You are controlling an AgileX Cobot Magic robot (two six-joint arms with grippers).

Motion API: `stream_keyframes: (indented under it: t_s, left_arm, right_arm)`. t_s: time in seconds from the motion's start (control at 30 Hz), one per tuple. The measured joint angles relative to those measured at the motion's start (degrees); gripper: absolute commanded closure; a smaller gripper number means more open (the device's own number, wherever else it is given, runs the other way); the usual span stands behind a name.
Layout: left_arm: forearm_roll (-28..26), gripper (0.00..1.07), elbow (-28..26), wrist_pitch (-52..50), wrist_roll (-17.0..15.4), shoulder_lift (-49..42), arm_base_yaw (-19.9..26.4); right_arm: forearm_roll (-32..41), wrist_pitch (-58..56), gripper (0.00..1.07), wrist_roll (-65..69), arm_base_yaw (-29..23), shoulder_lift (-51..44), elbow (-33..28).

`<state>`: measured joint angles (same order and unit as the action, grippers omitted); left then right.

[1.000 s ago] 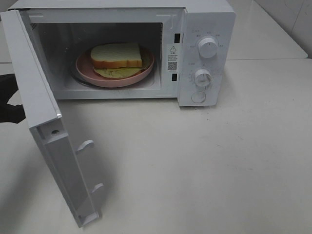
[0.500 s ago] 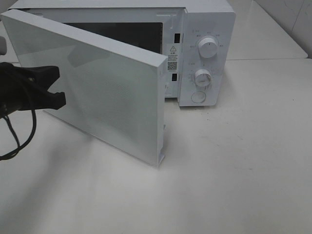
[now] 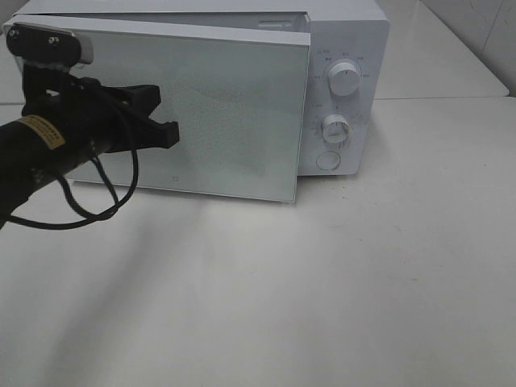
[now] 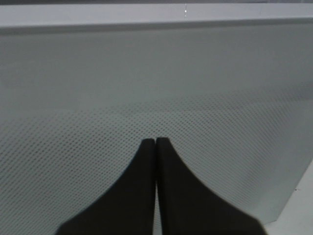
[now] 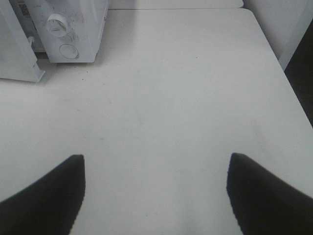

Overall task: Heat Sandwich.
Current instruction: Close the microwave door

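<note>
The white microwave (image 3: 343,48) stands at the back of the table. Its door (image 3: 234,113) is swung almost shut, with its right edge a little off the body. The sandwich and its pink plate are hidden behind the door. My left gripper (image 3: 165,119) is shut and empty, its tips against the door's outer face, left of the door's middle. The left wrist view shows the closed fingertips (image 4: 146,147) touching the dotted door panel (image 4: 156,73). My right gripper (image 5: 156,161) is open and empty above the bare table, out of the exterior high view.
The control panel has two knobs (image 3: 345,79) (image 3: 334,127) and a round button (image 3: 328,160). The white table (image 3: 363,266) spreads in front and to the right. The right wrist view shows the microwave's corner (image 5: 68,29) and the table's edge (image 5: 293,98).
The door has swung from wide open to almost shut. My left arm has come in from the left edge and followed the door, pushing on its outer face.
</note>
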<state>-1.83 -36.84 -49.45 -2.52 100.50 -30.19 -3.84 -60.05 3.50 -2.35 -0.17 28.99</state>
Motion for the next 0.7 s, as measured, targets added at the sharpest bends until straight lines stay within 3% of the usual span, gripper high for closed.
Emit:
stream_keyframes:
  t_s: [0.5, 0.7]
  left_arm:
    - [-7.7, 1.06, -13.9, 2.5, 1.4, 8.9, -5.8]
    - [-7.8, 1.06, -17.0, 4.1, 2.5, 11.1, -7.7]
  right_arm:
    - [0.0, 0.0, 0.31, 0.0, 0.0, 0.0, 0.0]
    - [0.1, 0.0, 0.31, 0.0, 0.0, 0.0, 0.0]
